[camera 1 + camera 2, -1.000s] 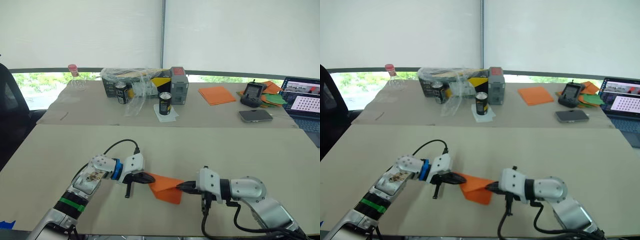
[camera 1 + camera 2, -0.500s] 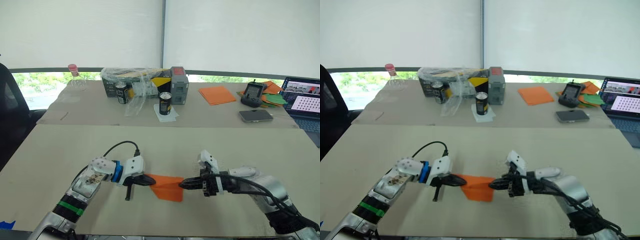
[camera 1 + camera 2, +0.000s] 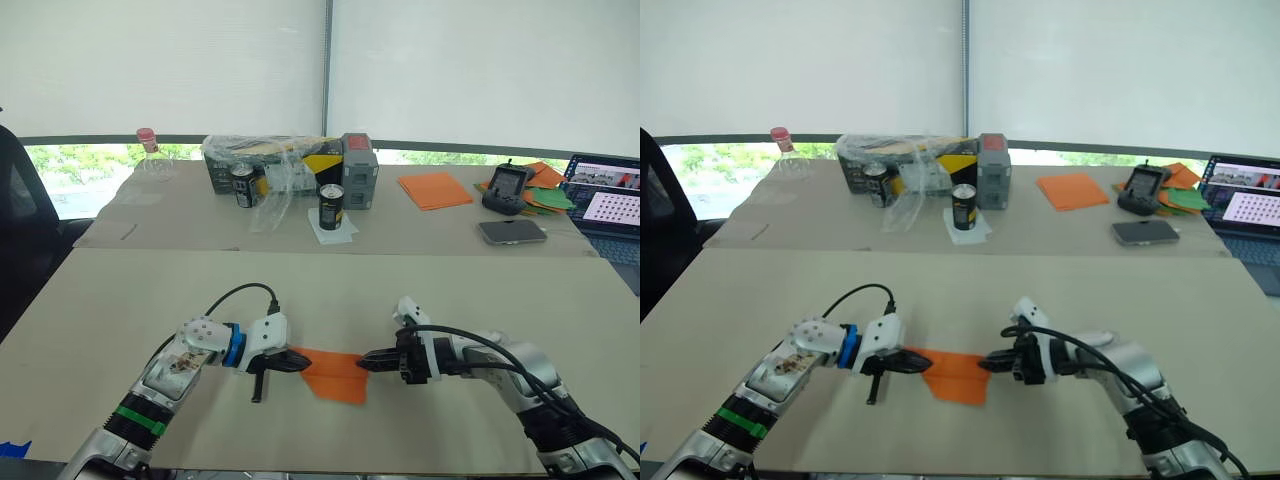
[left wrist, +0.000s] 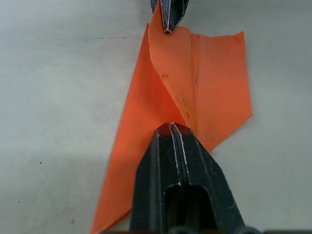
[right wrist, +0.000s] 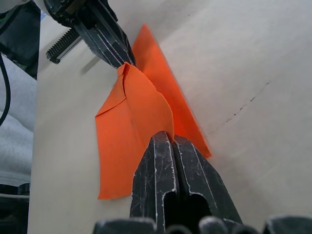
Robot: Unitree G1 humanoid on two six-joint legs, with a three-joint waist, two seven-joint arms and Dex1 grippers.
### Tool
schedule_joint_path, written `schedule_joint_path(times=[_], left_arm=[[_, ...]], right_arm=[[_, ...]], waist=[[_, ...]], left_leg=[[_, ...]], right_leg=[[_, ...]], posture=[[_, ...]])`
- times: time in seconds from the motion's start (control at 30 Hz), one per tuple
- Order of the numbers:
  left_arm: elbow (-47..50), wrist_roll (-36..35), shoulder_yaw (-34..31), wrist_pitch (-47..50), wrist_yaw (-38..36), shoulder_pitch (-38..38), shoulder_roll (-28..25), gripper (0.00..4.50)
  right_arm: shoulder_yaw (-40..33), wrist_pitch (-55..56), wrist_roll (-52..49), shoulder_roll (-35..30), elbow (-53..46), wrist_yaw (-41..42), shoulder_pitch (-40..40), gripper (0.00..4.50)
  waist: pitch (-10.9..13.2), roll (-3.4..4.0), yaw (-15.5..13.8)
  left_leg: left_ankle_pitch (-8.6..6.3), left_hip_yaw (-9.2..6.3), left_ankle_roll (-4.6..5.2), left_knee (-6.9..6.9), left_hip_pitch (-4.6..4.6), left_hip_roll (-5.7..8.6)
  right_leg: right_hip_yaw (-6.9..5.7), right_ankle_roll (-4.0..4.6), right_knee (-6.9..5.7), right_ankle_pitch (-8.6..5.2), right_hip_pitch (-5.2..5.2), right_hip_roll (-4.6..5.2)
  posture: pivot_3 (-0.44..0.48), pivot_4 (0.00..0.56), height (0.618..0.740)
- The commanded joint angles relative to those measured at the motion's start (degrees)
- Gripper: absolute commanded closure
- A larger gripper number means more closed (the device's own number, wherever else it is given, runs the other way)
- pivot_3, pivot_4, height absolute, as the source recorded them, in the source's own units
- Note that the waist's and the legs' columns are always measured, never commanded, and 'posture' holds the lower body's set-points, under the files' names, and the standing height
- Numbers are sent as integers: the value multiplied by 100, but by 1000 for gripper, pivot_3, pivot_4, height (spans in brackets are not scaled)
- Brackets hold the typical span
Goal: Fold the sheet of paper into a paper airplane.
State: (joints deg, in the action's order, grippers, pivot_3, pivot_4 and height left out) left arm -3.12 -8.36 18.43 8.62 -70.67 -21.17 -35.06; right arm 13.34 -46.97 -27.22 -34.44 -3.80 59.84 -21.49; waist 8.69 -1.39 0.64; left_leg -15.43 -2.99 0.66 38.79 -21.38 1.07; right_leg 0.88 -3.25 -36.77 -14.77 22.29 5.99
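The bright-orange sheet of paper (image 3: pixel 336 375) lies on the near table, folded into a pointed wedge of creased layers, the shape of a paper airplane. My left gripper (image 3: pixel 304 362) is shut on its left end, and in the left wrist view the black fingertips (image 4: pixel 165 134) pinch the raised middle fold (image 4: pixel 175 73). My right gripper (image 3: pixel 363 361) is shut on the opposite end of the same fold (image 5: pixel 146 105). The two grippers face each other, with the paper between them.
On the far table stand two cans (image 3: pixel 330 207), a plastic-wrapped box (image 3: pixel 280 165), a bottle (image 3: pixel 149 154), a flat orange paper stack (image 3: pixel 434 189), a controller (image 3: pixel 507 187), a phone (image 3: pixel 511 231), an orange-and-green paper pile (image 3: pixel 547 192) and a laptop (image 3: pixel 610 205).
My right wrist has turned and its arm has stretched out to the right, while the gripper keeps its hold. The paper is still at about the same height. The left arm has barely moved.
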Motion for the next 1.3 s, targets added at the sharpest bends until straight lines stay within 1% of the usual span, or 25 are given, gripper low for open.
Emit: schedule_joint_path(times=[0.03, 0.33, 0.5, 0.57, 0.7, 0.9, 0.97, 1.0, 1.03, 1.1, 1.17, 1.3], left_arm=[[-66, 89, 4, 97, 80, 64, -20, 4500], [27, -30, -67, 189, 143, 170, -16, 4500], [-31, -304, -363, 334, 267, 103, 133, 4500], [-48, -488, -582, 462, 370, 143, 176, 4500], [232, -1019, -953, 1088, 508, 246, 309, 4500], [311, -1439, -1324, 1357, 708, -132, 557, 4500], [485, -1759, -1440, 1633, 682, -214, 623, 4500], [611, -1915, -1427, 1819, 590, -200, 595, 4500], [738, -1793, -1182, 1770, 298, -47, 380, 4500], [835, -1563, -845, 1605, -38, 154, 119, 4500], [798, -1454, -732, 1466, -36, 185, 87, 4500], [648, -1251, -653, 1280, 157, 142, 207, 4500]], right_arm=[[105, 3, 170, -8, 187, -53, -84, 4464], [280, -301, 349, 49, 287, -377, -16, 4464], [207, -431, 343, 85, 168, -611, 217, 4464], [261, -481, 369, 67, 8, -676, 355, 4464], [244, -489, 403, 20, -97, -784, 546, 4464], [264, -489, 459, 20, -77, -847, 570, 4464], [302, -450, 479, 37, -48, -838, 562, 4464], [314, -426, 491, 51, -22, -837, 545, 4464], [358, -401, 513, 52, 9, -804, 508, 4464], [438, -358, 544, 38, 67, -740, 439, 4464], [476, -340, 543, 29, 104, -717, 401, 4464], [501, -229, 584, 142, 242, -779, 337, 4464]], waist=[[0, 0, 3], [-2, 0, 9], [-4, -2, 6], [-4, -2, 7], [-4, -2, 3], [-4, -3, -15], [-4, -3, -9], [-4, -3, -1], [-4, -3, 7], [-9, 5, 35], [-12, 11, 31], [-15, 2, 16]], left_leg=[[0, 0, 0, 0, 0, 0], [0, -1, 0, 1, 8, -1], [0, -1, 0, 1, 10, -1], [0, -2, 0, 1, 10, -1], [-1, -4, 0, -3, 10, -2], [-1, -4, -1, -1, 10, 2], [-1, -4, -1, -2, 10, 2], [-1, -4, -1, -2, 10, 2], [-1, -4, -1, -2, 10, 2], [-1, -2, -1, -5, 11, 2], [-1, 2, -1, -14, 17, 2], [-1, -2, -1, -14, 17, -1]], right_leg=[[0, 0, 0, 0, 0, 0], [0, 0, -5, 0, -4, 0], [0, 0, -5, 0, -7, 0], [0, 0, -5, 0, -7, 0], [-2, 0, -4, 0, -5, 0], [-3, 0, -1, 0, -9, 4], [-3, 0, -1, 0, -8, 4], [-3, 0, -1, 0, -8, 3], [-2, 0, -1, 0, -8, 4], [0, 0, 1, 0, -8, 3], [4, 0, 3, 0, -8, 3], [0, 1, 3, 0, -10, 1]], posture=[[0, 150, 740], [0, 150, 740], [0, 150, 740], [0, 150, 740], [0, 150, 740], [0, 150, 740], [0, 150, 740], [0, 150, 740], [0, 150, 740], [0, 150, 740], [0, 150, 740], [0, 150, 740]])
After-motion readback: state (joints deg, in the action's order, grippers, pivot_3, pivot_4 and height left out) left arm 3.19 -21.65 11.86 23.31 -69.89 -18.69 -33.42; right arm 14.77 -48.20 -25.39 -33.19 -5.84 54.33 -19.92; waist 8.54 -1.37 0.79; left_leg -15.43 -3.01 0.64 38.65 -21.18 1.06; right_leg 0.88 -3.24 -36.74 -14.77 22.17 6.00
